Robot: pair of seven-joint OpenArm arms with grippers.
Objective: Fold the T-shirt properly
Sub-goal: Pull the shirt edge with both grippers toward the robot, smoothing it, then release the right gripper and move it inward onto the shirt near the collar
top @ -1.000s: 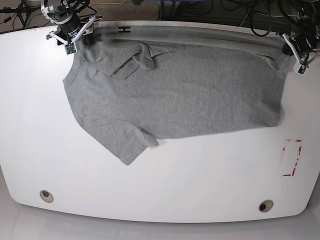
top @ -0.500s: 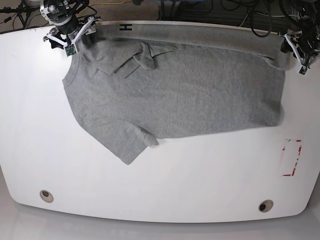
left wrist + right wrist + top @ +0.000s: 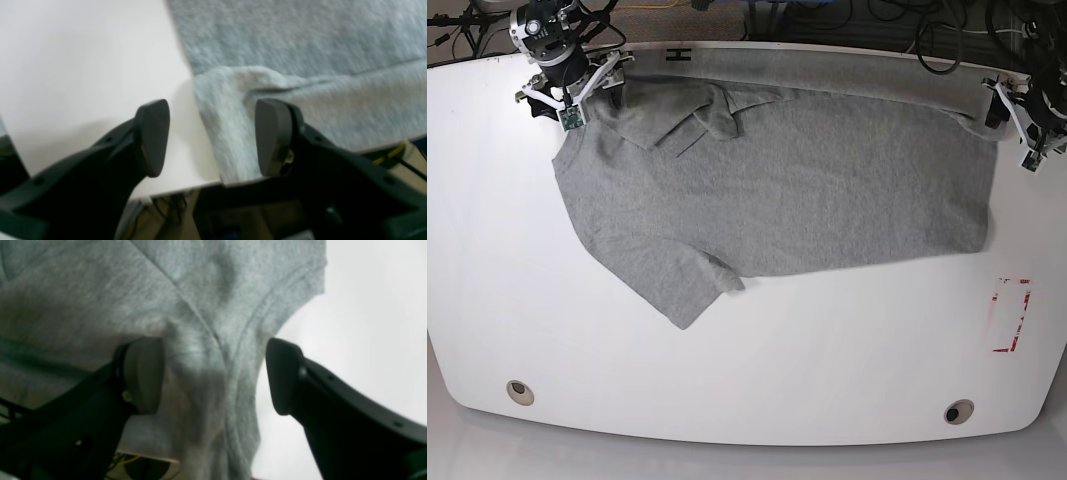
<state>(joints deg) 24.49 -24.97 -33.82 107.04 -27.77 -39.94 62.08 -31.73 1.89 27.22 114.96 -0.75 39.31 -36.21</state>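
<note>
Base view first: I see the large heather-grey cotton T-shirt [image 3: 777, 180] lying across the far half of the white rounded table [image 3: 757, 360], its far edge running along the table's back rim, one short sleeve pointing toward me at the near left, the other sleeve turned in near the top left. My right gripper [image 3: 570, 87] sits at the shirt's far-left corner, my left gripper [image 3: 1017, 118] at its far-right corner.

Left wrist view: the black fingers [image 3: 151, 136] stand wide apart over a rumpled hem corner at the table edge, one pad over bare table, nothing pinched. Right wrist view: the fingers [image 3: 141, 373] are also spread wide, straddling a ridge of grey fabric, gripping nothing that I can see.

My read on progress: the shirt looks folded once lengthwise, or just pulled flat; I can't tell which. The near sleeve sticks out, and the crosswise folds and tidying remain.

Writing: a black "H" mark [image 3: 676, 56] on the table's far rim, and a red-outlined rectangle [image 3: 1010, 315] at the right whose marks I can't read. No lettering shows on the shirt.
</note>
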